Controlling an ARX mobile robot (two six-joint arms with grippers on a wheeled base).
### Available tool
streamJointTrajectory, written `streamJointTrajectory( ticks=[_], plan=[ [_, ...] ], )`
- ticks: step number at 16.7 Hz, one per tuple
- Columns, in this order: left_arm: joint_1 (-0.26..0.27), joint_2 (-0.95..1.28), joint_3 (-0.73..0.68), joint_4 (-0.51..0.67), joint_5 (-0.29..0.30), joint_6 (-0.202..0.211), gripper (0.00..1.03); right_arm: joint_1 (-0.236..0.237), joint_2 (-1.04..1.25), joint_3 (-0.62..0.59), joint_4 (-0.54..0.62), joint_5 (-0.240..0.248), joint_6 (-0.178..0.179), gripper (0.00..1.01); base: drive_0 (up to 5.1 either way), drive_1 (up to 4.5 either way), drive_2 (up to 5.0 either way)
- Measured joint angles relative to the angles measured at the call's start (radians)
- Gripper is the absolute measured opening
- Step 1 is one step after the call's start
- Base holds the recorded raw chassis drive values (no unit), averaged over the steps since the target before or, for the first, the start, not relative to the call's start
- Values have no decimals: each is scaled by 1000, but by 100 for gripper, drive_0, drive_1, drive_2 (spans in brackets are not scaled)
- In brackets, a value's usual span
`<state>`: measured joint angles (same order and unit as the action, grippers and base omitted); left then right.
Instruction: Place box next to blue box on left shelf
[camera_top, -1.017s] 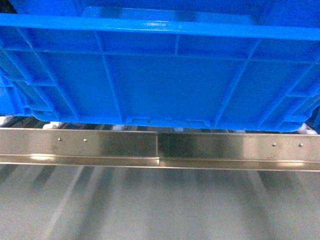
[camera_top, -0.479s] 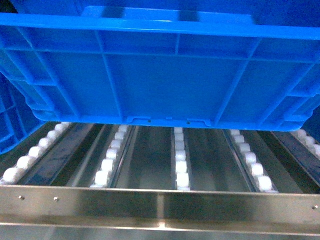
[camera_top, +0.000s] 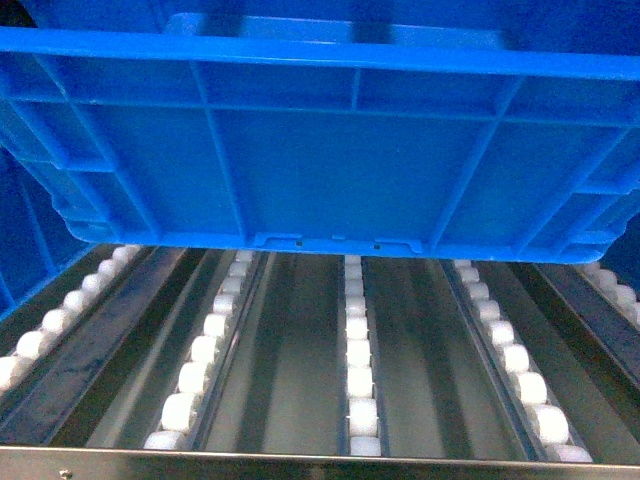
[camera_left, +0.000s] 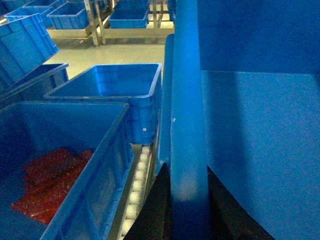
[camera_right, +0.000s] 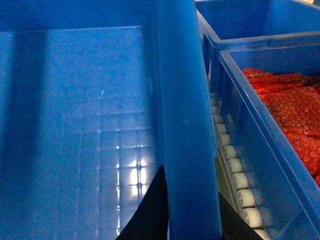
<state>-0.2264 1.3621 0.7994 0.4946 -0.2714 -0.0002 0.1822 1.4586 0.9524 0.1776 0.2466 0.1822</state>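
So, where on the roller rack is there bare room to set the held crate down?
Under the held crate the roller lanes lie bare, bordered by the front steel rail. Both sides are crowded: a crate with red packs stands close on the left, another crate of red packs on the right. Only narrow roller strips separate them.

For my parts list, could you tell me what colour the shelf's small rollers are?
White; the rollers show best in the head view, between grey rails.
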Motion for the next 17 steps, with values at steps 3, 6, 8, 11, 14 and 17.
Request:
streamJointTrajectory(
  ticks=[3,6,8,11,14,17],
  plan=[
    [0,0,0,0,0,0,9,0,0,0,2,0,0,9,0,0,0],
    [0,0,0,0,0,0,9,0,0,0,1,0,0,9,0,0,0],
    [0,0,0,0,0,0,9,0,0,0,1,0,0,9,0,0,0],
    [0,0,0,0,0,0,9,0,0,0,1,0,0,9,0,0,0],
    [0,0,0,1,0,0,9,0,0,0,1,0,0,9,0,0,0],
    [0,0,0,0,0,0,9,0,0,0,1,0,0,9,0,0,0]
  ],
)
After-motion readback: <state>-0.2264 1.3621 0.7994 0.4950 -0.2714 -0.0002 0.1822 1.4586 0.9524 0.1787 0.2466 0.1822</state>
